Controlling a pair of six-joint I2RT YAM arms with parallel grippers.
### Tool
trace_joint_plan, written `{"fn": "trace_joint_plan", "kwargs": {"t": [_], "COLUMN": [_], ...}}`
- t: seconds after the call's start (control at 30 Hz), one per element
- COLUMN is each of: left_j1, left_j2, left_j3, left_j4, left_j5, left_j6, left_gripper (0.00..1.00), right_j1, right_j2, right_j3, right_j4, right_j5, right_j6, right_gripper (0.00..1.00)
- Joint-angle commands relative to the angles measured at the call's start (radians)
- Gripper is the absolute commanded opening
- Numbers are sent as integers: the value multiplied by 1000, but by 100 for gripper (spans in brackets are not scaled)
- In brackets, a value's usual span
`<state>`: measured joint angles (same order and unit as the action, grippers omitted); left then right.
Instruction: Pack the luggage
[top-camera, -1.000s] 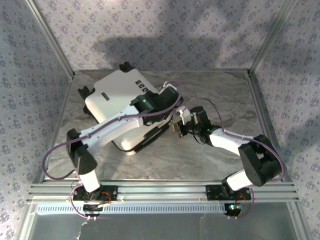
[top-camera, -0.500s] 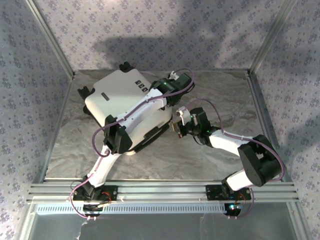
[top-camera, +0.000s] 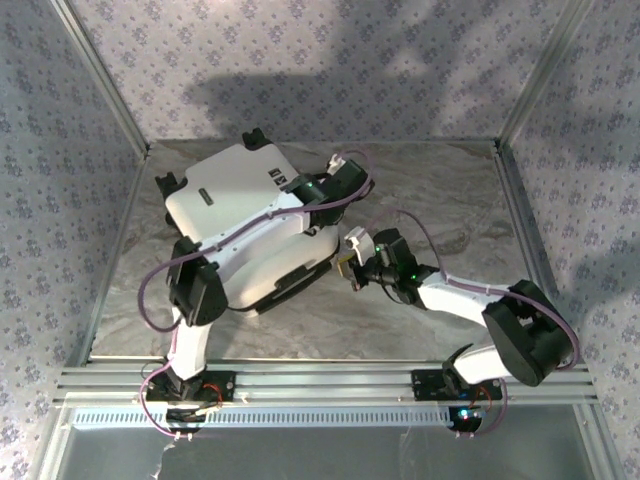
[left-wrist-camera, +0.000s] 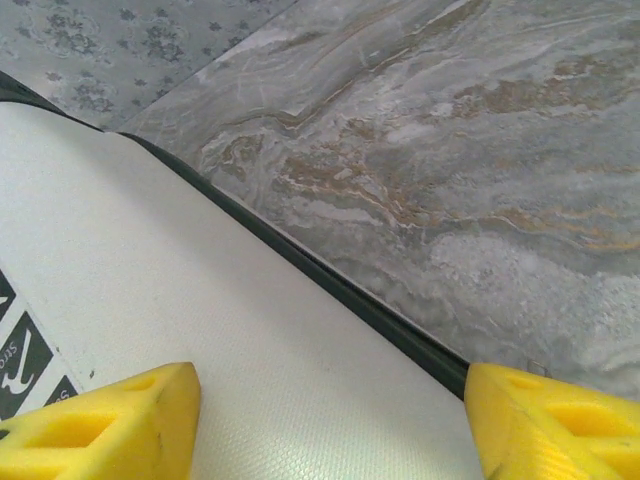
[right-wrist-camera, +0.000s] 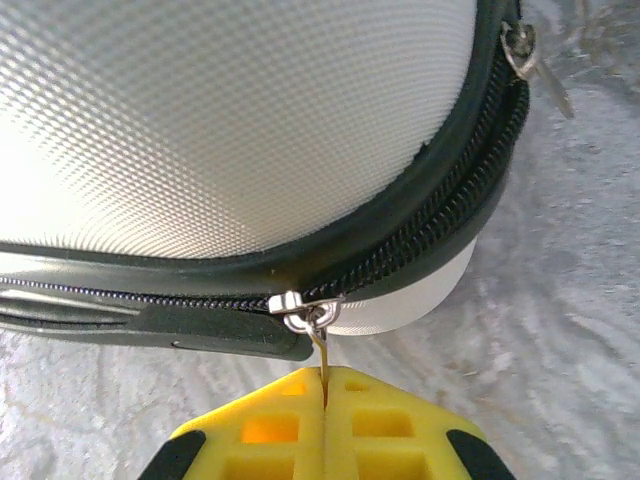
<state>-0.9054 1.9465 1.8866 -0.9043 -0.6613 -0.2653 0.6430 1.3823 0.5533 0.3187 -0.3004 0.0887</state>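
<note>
Moved: vs 0.5 s ago, left arm's elbow has swung to lower left of top view. The left gripper (left-wrist-camera: 330, 425) has slid back a bit over the case, and the right gripper (right-wrist-camera: 325, 400) sits slightly lower in frame.
Luggage: the luggage (top-camera: 235, 205) lies flat on the table (left-wrist-camera: 480, 150), upper left-centre of top view, lid down. Can't tell how much of the zip is closed.
L grip: fingers wide apart, holding nothing, over the shell (left-wrist-camera: 200, 300) near its black edge; bare table beyond.
R grip: pads pressed fully together on the zip pull (right-wrist-camera: 321, 345), at the rounded corner, centre-bottom of right wrist view.
Zip: zip band (right-wrist-camera: 430, 235) curves round the corner. A second slider (right-wrist-camera: 520, 45) sits upper right, tab hanging free.
Handling (judged): shell is stiff and smooth, prob. slippery, so a poor pinch surface. Case looks light, so likely to skid or turn when the zip is tugged. Pull tab is thin and easy to lose if pulled off-line.
Where to hold (judged): keep the tab and pull along the band. L arm is best pressing down on the shell to pin it.
</note>
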Motion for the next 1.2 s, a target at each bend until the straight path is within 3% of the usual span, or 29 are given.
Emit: {"fn": "trace_joint_plan", "kwargs": {"t": [0.0, 0.3, 0.57, 0.8, 1.17], "left_j1": [-26, -79, -102, -102, -60], "left_j2": [-52, -225, -256, -224, -384], "left_j3": [-134, -348, -334, -364, -506], "left_j4": [-126, -180, -442, -544, -350], "left_j5": [133, 89, -129, -189, -88], "left_j6": [-8, -58, -259, -371, -290], "left_gripper": [68, 67, 68, 69, 67], "right_j1": [57, 257, 391, 400, 384], "right_j2": [-37, -77, -5, 2, -12], "right_j3": [-26, -48, 5, 28, 24], "right_j4": [1, 50, 87, 25, 1], "right_j5": [61, 153, 289, 474, 660], "right_j6": [22, 61, 54, 75, 75], "right_gripper": [0, 0, 0, 0, 0]}}
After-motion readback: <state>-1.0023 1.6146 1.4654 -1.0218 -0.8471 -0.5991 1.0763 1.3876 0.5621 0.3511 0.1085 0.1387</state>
